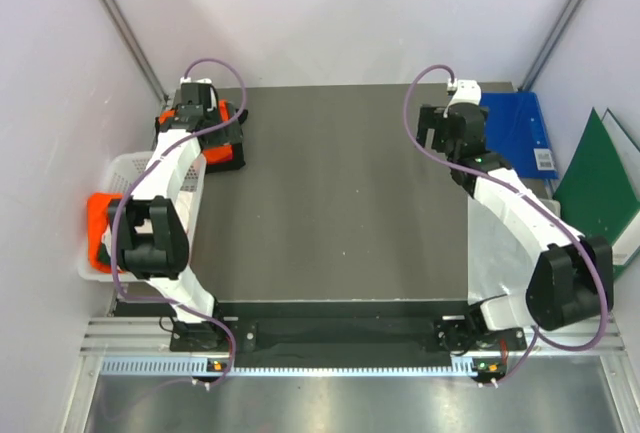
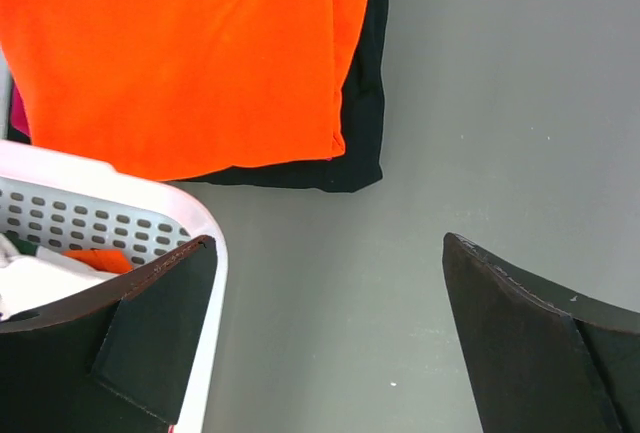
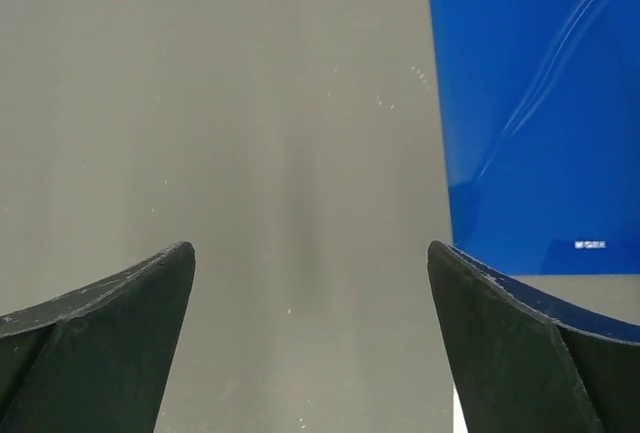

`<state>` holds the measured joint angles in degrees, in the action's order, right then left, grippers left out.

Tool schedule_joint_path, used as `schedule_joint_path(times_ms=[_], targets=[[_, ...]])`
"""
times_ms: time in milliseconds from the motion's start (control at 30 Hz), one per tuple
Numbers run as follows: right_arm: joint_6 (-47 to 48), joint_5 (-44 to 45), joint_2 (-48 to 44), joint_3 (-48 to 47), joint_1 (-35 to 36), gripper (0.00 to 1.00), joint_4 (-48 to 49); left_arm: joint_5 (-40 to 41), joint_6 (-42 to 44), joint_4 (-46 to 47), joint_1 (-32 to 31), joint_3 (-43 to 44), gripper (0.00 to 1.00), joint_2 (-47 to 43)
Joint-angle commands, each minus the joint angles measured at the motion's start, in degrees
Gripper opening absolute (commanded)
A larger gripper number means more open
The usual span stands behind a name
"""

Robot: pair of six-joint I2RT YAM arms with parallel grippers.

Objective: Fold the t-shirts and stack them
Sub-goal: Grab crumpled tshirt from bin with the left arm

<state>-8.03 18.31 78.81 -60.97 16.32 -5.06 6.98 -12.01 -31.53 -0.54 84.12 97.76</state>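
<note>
Left wrist | left tool (image 2: 328, 253) wide, empty, beside folded orange t-shirt (image 2: 180, 53) | right tool (image 3: 310, 253) wide, empty | advice: reach into mesh basket (image 2: 120, 178), pinch one layer

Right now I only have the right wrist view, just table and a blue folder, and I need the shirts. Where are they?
Observer: A folded orange shirt lies on dark folded cloth at the table's far left corner.
Operator: Any left to fold?
Observer: More orange cloth hangs over the white basket's outer rim, by the table's left edge.
Operator: Is the left hand busy?
Observer: No, the left hand is open and empty, over the basket's corner.
</note>
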Motion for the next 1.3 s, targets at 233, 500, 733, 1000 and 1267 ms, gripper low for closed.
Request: schedule_joint_path(times_ms=[233,500,733,1000,1267], targets=[[-2.2,1.8,8.9,-11.5,2.8,1.0,-5.6,2.7,-4.1,-2.1,9.1,5.2,0.99,-3.4],[-5.2,1.7,13.1,-16.0,2.8,1.0,-8.1,-4.2,-10.7,-3.4,24.0,-2.9,0.99,-4.9],[-6.0,1.6,17.8,-20.4,2.8,1.0,-11.8,-1.0,-11.0,-12.3,25.5,-2.4,0.93,-0.1],[-6.1,1.1,19.8,-22.4,2.8,1.0,-12.8,-1.6,-12.6,-11.8,25.7,-7.8,0.86,3.5],[-6.4,0.9,20.1,-21.5,2.8,1.0,-13.5,-0.2,-12.8,-11.6,25.6,-9.5,0.0,4.9]])
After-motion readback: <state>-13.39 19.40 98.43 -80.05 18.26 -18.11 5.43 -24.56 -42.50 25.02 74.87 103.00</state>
